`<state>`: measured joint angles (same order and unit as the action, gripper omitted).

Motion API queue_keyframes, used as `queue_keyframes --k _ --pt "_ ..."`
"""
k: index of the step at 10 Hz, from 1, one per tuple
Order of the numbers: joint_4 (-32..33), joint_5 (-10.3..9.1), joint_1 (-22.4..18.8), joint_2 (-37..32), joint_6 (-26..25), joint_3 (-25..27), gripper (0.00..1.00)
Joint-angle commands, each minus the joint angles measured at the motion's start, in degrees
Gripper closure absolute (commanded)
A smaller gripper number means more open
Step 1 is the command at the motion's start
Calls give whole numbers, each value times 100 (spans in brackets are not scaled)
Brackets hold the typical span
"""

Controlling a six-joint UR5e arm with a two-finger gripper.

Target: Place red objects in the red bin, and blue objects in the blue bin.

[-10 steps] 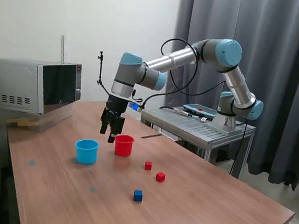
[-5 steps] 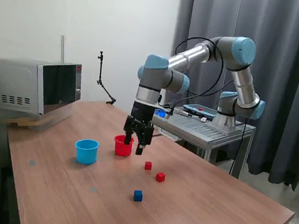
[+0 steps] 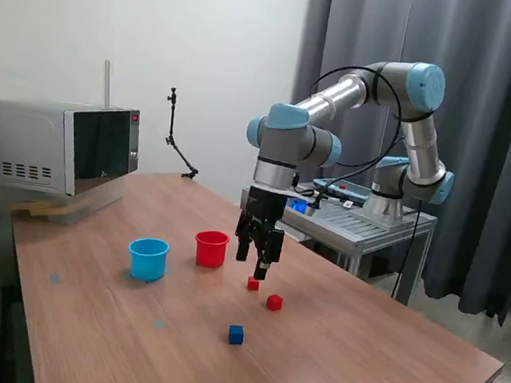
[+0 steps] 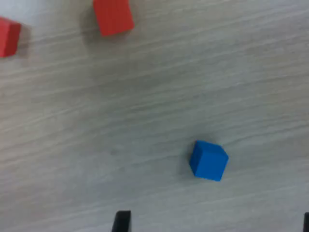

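Gripper: the gripper [image 3: 260, 263] hangs above the counter near the blue cube, fingers spread apart, holding nothing.
Cubes: a second red cube [image 3: 274, 302] just beside the first; one blue cube [image 3: 236, 334] nearer the counter's front edge; all loose on the counter [image 3: 356, 364].
Cups: red cup [image 3: 211, 248] and light blue cup [image 3: 148, 259] stand upright, near each other.
Advice: centre the fingers over one cube, square to its flat faces, and descend straight.
Textures: hard, sharp-edged cubes; smooth wood-grain counter; tapered plastic cups.

2 red cubes [image 3: 253, 284], dark blue cube [image 3: 236, 334], cyan cup [image 3: 148, 259]
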<state>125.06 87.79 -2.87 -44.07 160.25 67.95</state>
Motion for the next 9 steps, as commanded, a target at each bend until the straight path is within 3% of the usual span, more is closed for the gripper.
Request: queue_keyframes --k 1,3,4,5,9 --pt "1 -25 -38 152 -117 -1 0" --pt "1 -78 -38 372 -90 -62 0" --pt "1 -322 -47 460 -73 -132 0" --pt "1 -411 -168 539 -47 -176 0" --pt "1 -412 -196 680 216 -457 0"
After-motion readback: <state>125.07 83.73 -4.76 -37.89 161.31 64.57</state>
